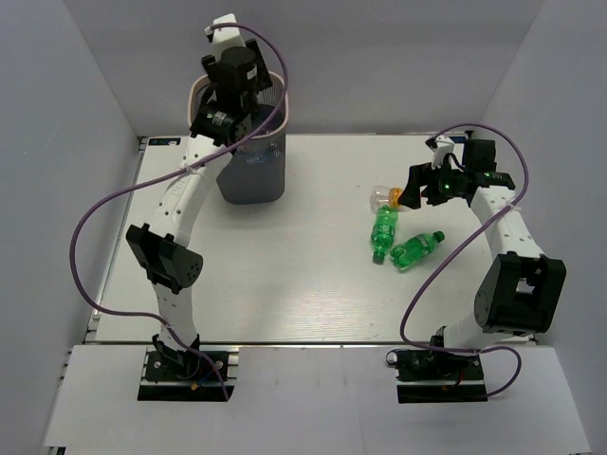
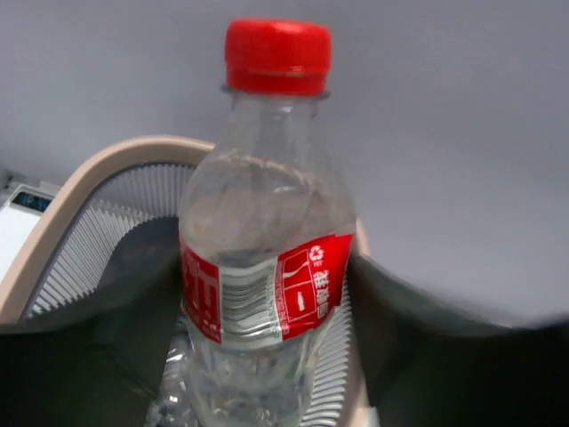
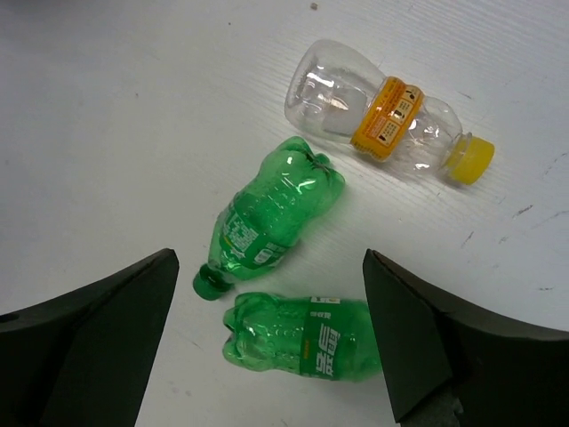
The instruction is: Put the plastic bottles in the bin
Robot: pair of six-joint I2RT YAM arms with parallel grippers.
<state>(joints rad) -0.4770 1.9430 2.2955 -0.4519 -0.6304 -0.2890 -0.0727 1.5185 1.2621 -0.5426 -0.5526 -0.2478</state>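
Red-capped bottle (image 2: 267,267) upright over bin (image 2: 78,197); green bottles (image 3: 276,209) and yellow-capped bottle (image 3: 382,116) lie flat.

red-label bottle (image 2: 267,294): base cut off | bin (image 2: 62,213): rim partly hidden by bottle

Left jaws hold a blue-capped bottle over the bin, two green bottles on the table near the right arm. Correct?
No: the cap is red, not blue; the left wrist view shows it. Rest holds: bottle over the bin, two green bottles on the table.
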